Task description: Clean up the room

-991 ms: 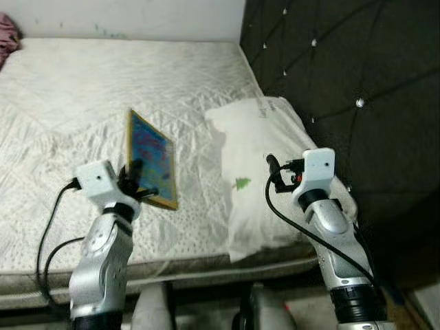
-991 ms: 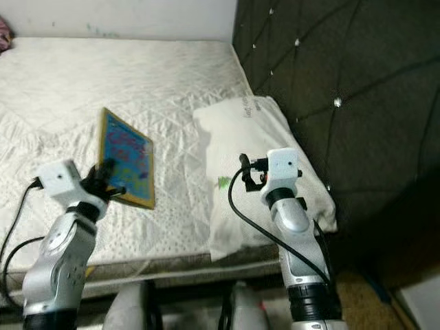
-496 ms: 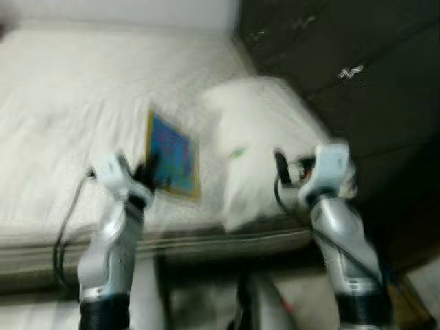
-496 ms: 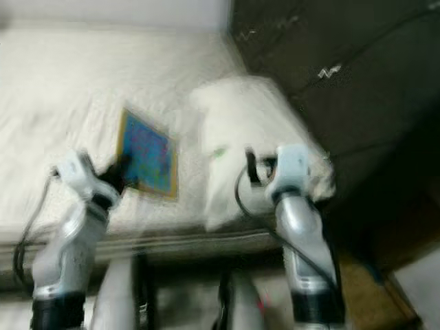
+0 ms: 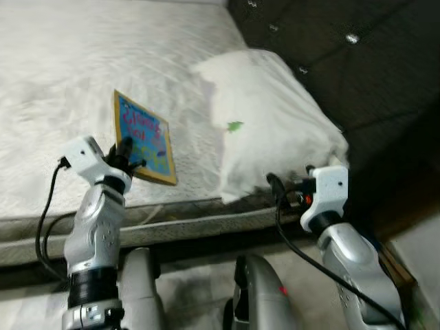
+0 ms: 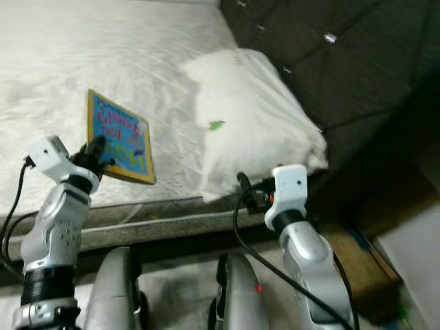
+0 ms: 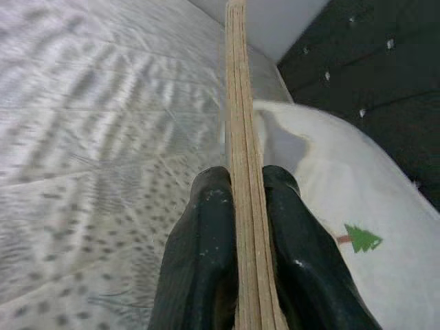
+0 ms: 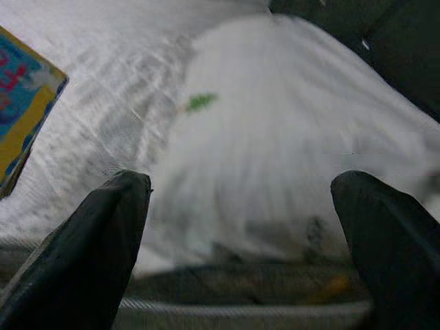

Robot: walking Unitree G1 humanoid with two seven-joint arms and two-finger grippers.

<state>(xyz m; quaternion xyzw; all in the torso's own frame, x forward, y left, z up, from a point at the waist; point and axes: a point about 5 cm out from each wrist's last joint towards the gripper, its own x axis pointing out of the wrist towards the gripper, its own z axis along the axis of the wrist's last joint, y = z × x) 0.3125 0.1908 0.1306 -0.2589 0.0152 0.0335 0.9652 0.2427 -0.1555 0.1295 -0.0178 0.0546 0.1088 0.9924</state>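
Lowered nearer the mattress edge, the book (image 5: 143, 139) stays pinched in the left hand (image 5: 124, 152); right hand (image 8: 234, 227) spread.

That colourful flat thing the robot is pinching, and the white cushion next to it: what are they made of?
The board looks like thin plywood or layered card: the left wrist view shows pale stacked layers along its edge between the left gripper fingers, and its face carries a glossy-looking blue print. The pillow seems soft white fabric, rumpled, with a small green tree mark.

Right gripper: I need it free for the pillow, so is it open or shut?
Open. The right gripper has its two fingers spread far apart with nothing between them, facing the white pillow.
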